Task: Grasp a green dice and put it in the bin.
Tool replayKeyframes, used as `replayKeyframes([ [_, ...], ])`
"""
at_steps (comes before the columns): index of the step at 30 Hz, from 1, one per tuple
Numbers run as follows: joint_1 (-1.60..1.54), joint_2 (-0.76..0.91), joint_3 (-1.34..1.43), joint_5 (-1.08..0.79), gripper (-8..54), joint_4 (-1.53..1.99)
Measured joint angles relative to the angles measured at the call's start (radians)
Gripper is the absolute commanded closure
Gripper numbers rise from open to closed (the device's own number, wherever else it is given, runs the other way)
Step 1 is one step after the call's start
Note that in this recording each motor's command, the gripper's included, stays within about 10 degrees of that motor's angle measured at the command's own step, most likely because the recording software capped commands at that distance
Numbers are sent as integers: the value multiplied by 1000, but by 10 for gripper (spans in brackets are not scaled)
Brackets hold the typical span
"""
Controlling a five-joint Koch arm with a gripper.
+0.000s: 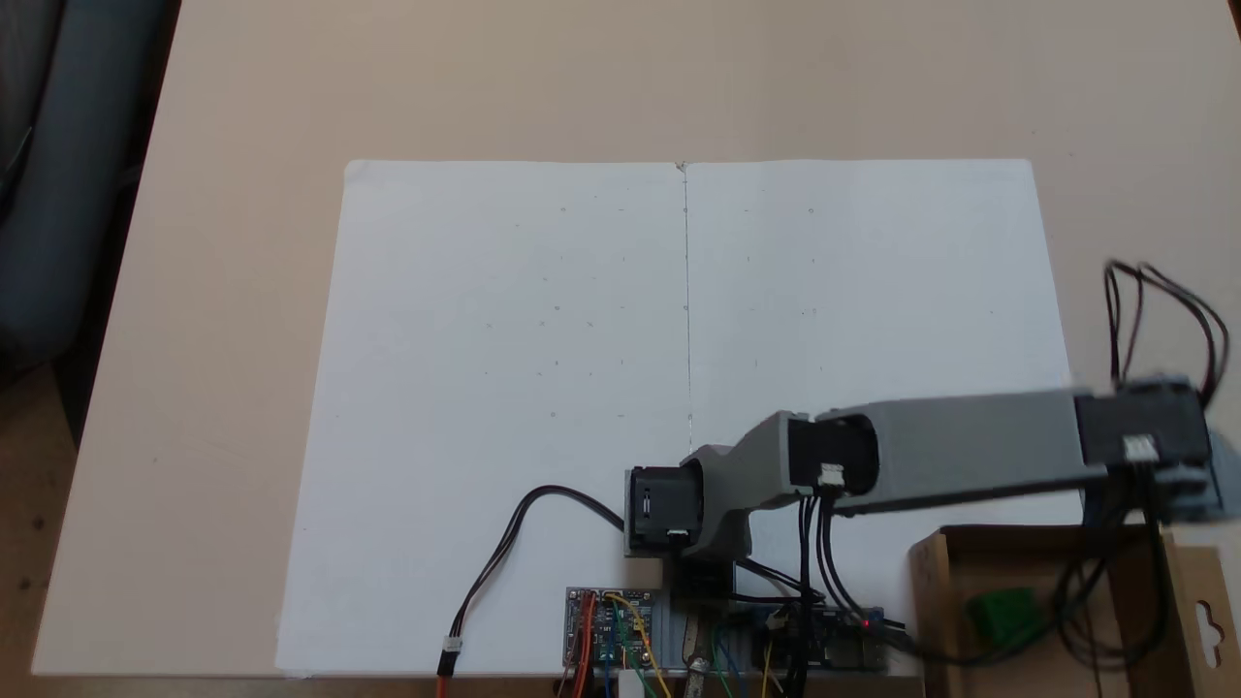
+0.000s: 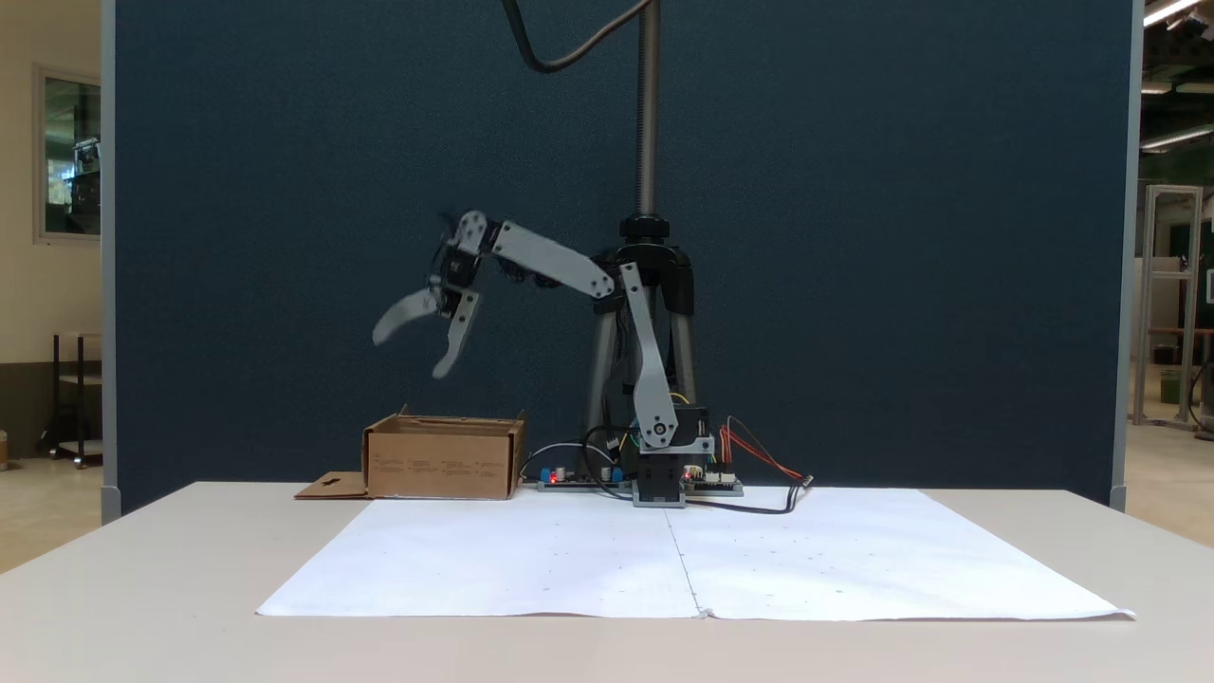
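Above the bin [image 2: 443, 457], in the side-on fixed view, we see the gripper [image 2: 409, 353] hanging in the air with its two jaws partly open and nothing between them; both tips point down and to that view's left. Behind the gripper, the grey arm [image 2: 548, 258] slopes down to an elbow and on to its base, which stands just beside the bin at the table's far edge. In the fixed view from above, we find the green dice [image 1: 1004, 613] lying on the floor of the bin [image 1: 931, 591], near its left wall, with black cables draped across the box beside it. The bin's flap [image 1: 1205, 606] with the cut-out slot lies at the right. White paper sheets [image 1: 543, 368] cover the table [image 1: 242, 145] in front of the arm.
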Motion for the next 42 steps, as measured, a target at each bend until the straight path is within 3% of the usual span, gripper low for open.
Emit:
replayKeyframes([
  [13,-773,129,-9,97,16,-212],
  [24,-1226,173,28,97,17,-245],
  [30,-1315,337,393,97,17,-457],
  [34,-1319,469,792,91,15,-649],
  [42,-1420,611,871,71,-16,-913],
])
